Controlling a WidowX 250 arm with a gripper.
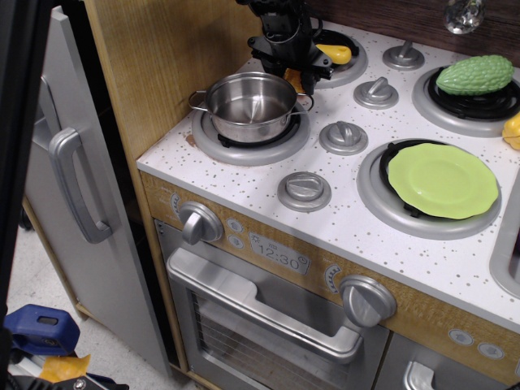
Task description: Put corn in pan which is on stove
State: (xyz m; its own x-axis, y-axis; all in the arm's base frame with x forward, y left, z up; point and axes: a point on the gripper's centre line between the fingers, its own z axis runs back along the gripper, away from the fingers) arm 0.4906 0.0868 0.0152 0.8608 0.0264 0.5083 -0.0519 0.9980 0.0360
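While between fingers (290, 65), corn (294, 80)

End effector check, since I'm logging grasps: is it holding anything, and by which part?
The black end effector appears shut on the small yellow-orange ribbed corn piece, gripping its upper end; the exact contact is hidden.

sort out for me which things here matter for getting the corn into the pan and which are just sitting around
For the job:
- corn, under the gripper, just behind the pan
- pan, empty, on the front left burner
- stove

Just lying about:
- green plate on the front right burner
- bumpy green vegetable on the back right burner
- smooth yellow piece on the back left burner
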